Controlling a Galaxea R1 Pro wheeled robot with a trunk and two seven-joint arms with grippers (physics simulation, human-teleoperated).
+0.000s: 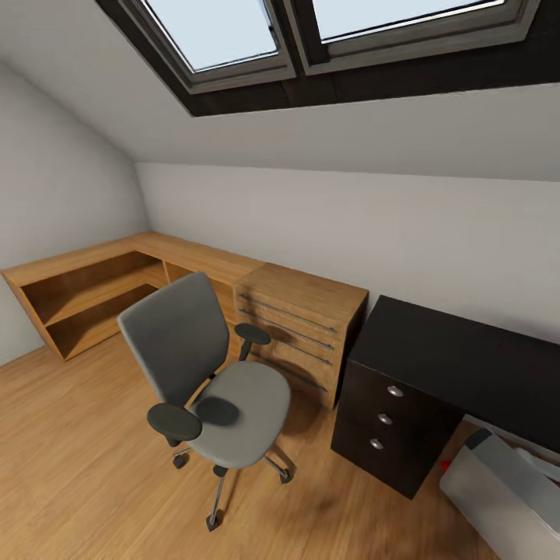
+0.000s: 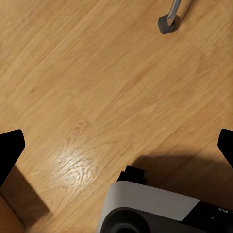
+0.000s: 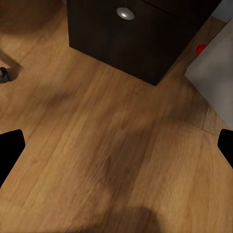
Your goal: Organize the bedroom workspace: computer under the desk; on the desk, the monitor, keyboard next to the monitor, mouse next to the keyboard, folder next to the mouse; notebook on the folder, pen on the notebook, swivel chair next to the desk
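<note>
Head view: The swivel chair (image 1: 210,373) stands on the wood floor (image 1: 70,467), well apart from the black table (image 1: 467,358), which sits at the right with its drawer unit (image 1: 393,420) facing the room. The chair seat looks bare; no folder can be made out on it, and the table top shows no monitor, keyboard or mouse in the visible part. A pale grey box with a red spot beside it, probably the computer (image 1: 505,490), lies low at the right, next to the table; whether it is under the table cannot be told. A wooden dresser (image 1: 299,327) and low shelving (image 1: 85,292) line the wall.

Left wrist view: The left gripper (image 2: 116,145) points down at the floor. Its jaws stand wide apart and hold nothing. One chair caster (image 2: 168,23) shows near the frame edge, and part of the robot base (image 2: 150,208) lies below.

Right wrist view: The right gripper (image 3: 116,145) also faces the floor, jaws spread and empty. The drawer unit and the grey box are in sight ahead.

Procedure: The step in hand appears to be approach and survey. Locate the missing items before grasping. Keep both arms tucked while the base moves, so as to clear the caster legs and the drawer corner.
</note>
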